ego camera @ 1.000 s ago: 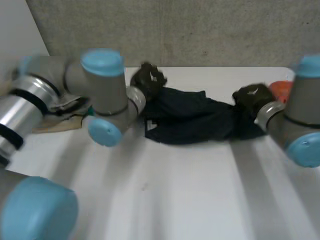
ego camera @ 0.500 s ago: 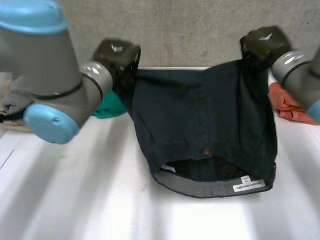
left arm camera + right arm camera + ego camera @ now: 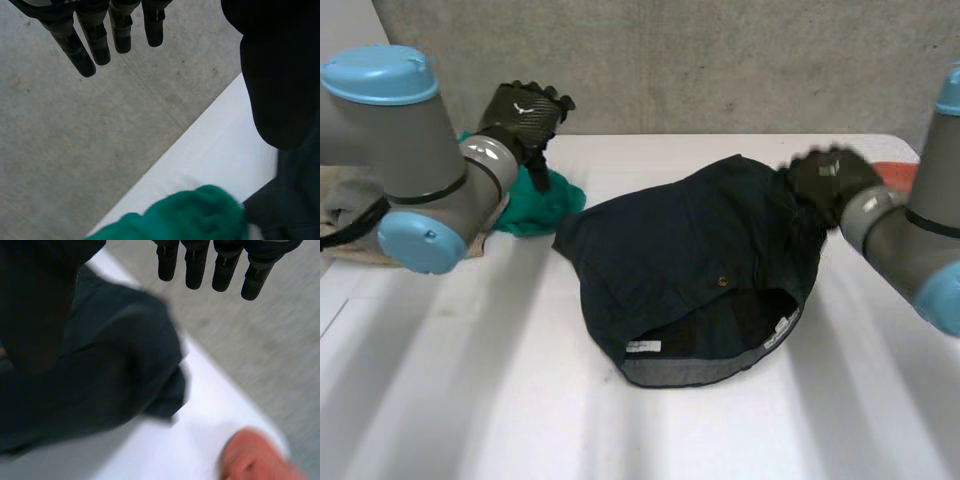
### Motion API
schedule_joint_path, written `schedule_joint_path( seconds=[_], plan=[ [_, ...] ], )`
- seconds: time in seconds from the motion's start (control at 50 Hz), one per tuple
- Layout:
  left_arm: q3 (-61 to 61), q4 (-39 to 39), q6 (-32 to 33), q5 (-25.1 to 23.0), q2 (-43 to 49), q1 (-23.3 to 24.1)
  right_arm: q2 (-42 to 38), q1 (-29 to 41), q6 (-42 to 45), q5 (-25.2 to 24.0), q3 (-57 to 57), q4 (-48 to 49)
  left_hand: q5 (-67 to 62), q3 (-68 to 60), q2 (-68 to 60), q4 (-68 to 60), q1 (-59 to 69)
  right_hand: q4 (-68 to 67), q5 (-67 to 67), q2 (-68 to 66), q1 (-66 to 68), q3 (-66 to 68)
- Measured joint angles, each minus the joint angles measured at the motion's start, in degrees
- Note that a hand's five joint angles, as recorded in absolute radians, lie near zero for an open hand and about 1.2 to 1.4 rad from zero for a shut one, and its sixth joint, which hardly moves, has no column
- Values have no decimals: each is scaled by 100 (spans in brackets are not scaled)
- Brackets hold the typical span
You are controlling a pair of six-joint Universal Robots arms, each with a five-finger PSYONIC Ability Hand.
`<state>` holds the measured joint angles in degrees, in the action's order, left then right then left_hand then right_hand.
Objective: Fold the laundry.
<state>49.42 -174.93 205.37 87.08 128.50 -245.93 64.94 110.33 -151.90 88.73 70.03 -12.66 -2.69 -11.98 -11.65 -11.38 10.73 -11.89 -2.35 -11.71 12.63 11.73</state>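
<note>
A white table [image 3: 620, 440] is seen against a grey, rough wall [image 3: 720, 60]. A crumpled green cloth [image 3: 535, 205] is laid on the table near its far edge, towards the left side; in the left wrist view it [image 3: 190, 215] is found just at the table's edge. An orange cloth [image 3: 898, 175] is placed near the far right corner, bunched up [image 3: 255, 457]. A beige and grey heap [image 3: 342, 205] is partly hidden at the far left.
</note>
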Motion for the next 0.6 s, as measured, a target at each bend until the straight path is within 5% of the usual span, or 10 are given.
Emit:
schedule_joint_path(
  seconds=[0.12,0.2,0.28,0.3,0.36,0.48,0.6],
  plan=[
    [-258,47,751,-704,513,-232,447,-78,-144,-191,1184,-478,0,0,0,0,0,0,0,30,0,0],
    [-568,361,1202,-966,1029,-231,394,-120,-155,-353,1761,124,0,0,0,0,0,-7,-1,15,0,12],
    [-886,798,1518,-1046,1515,-159,223,-130,-33,-409,2140,952,-5,-16,-20,-25,41,-1485,-1486,-1587,1494,1536],
    [-964,929,1569,-1046,1627,-123,152,-134,64,-384,2228,1262,-2136,-2178,-2215,-2267,2671,-3337,-3250,-3531,3437,3414],
    [-1116,1200,1619,-1011,1804,-19,51,-152,308,-259,2308,1738,-4662,-4722,-4794,-4830,5233,-5299,-5178,-5432,5234,5345],
    [-1237,1365,1404,-623,1677,129,95,-303,648,-7,2137,2210,-5416,-5584,-5675,-5694,5581,-5627,-5337,-5564,5236,5608],
    [-953,1314,458,-77,719,230,149,-630,535,-146,1367,2765,-5416,-5584,-5675,-5694,5578,-5637,-5337,-5564,5236,5608]
  ],
)
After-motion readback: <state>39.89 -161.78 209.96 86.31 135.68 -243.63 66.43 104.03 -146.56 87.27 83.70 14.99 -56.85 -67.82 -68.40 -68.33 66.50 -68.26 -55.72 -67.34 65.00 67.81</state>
